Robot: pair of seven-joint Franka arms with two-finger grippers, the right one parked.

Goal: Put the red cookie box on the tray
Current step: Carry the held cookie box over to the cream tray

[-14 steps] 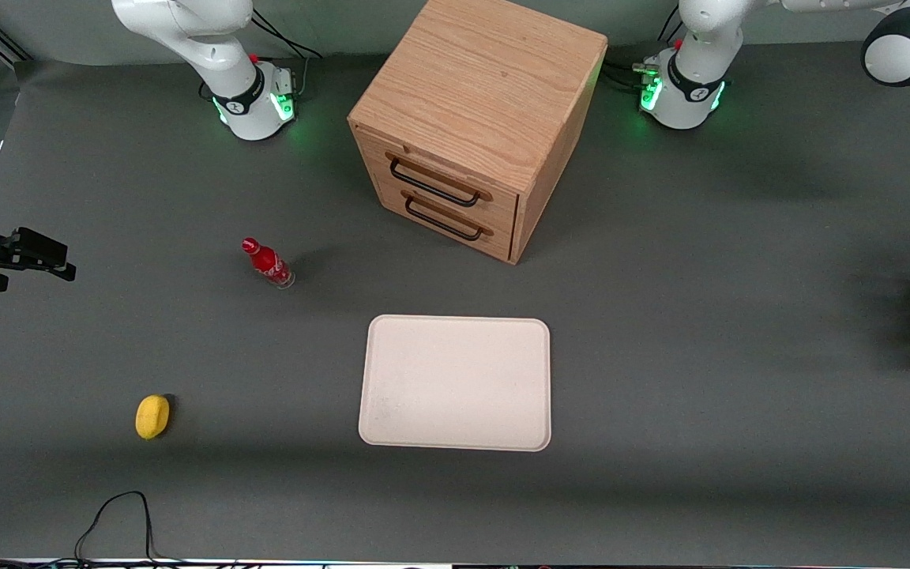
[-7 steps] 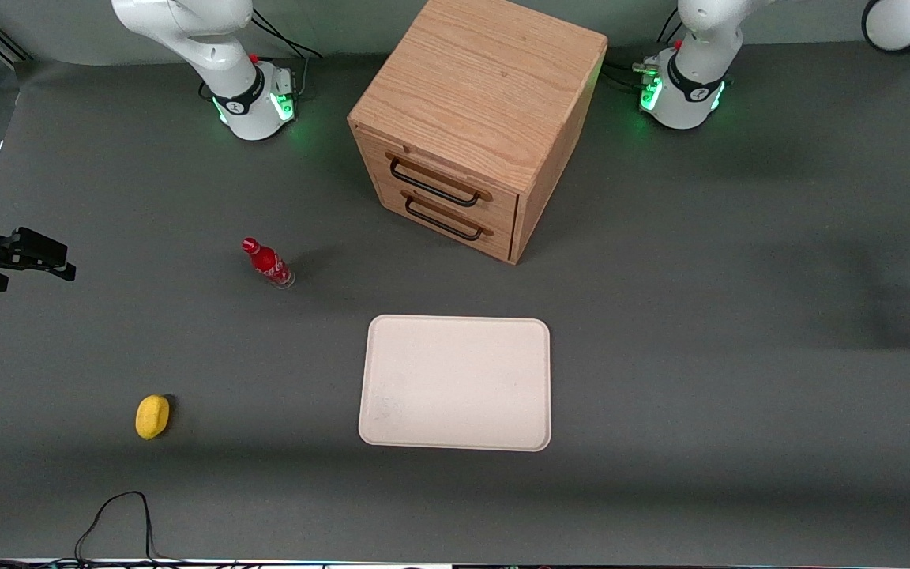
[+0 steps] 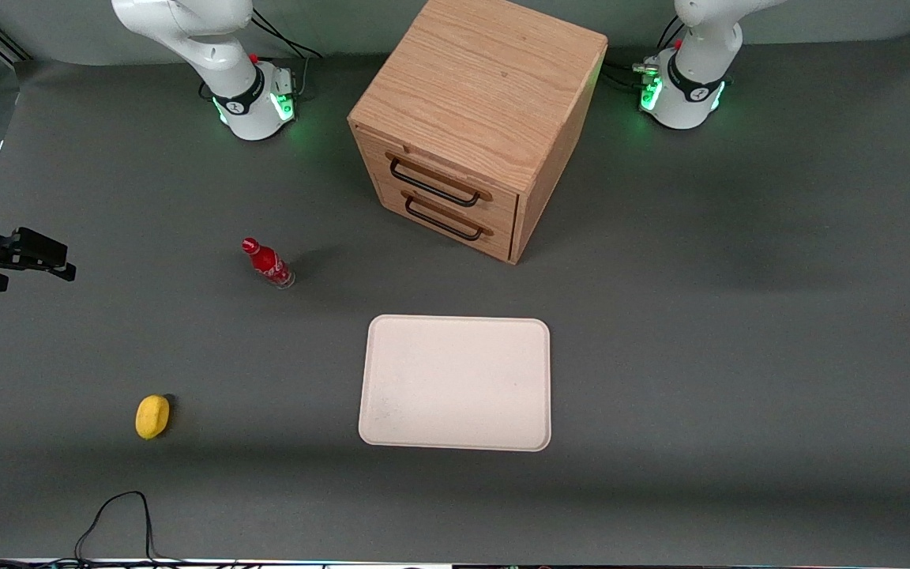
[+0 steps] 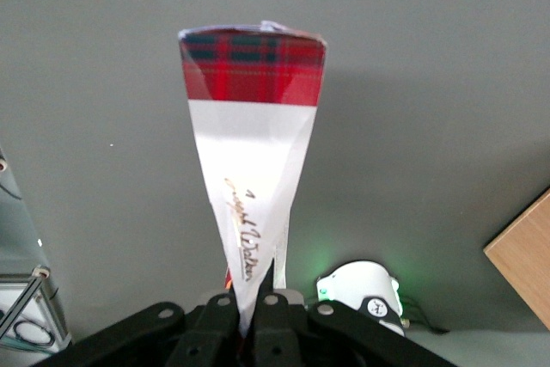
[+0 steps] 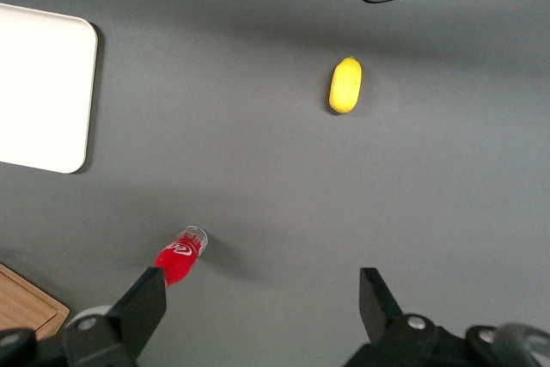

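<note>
Pincer [image 4: 249,311] is clamped on the red cookie box [image 4: 251,161], fingers pinching its narrow upper end, and the carton hangs clear of the grey bench [image 3: 739,356] with nothing under it! So the pick-up looks done. From the front camera only a sliver of the box shows at the right edge and the pincer not at all, probably out toward the working arm's end. The tray [image 3: 455,383] sits bare mid-bench, nearer the camera than the wooden drawer cabinet [image 3: 475,118]. Left to do: carry it across, lower it, release.

Grey tabletop [image 3: 739,356], wooden drawer cabinet [image 3: 475,118]
</note>
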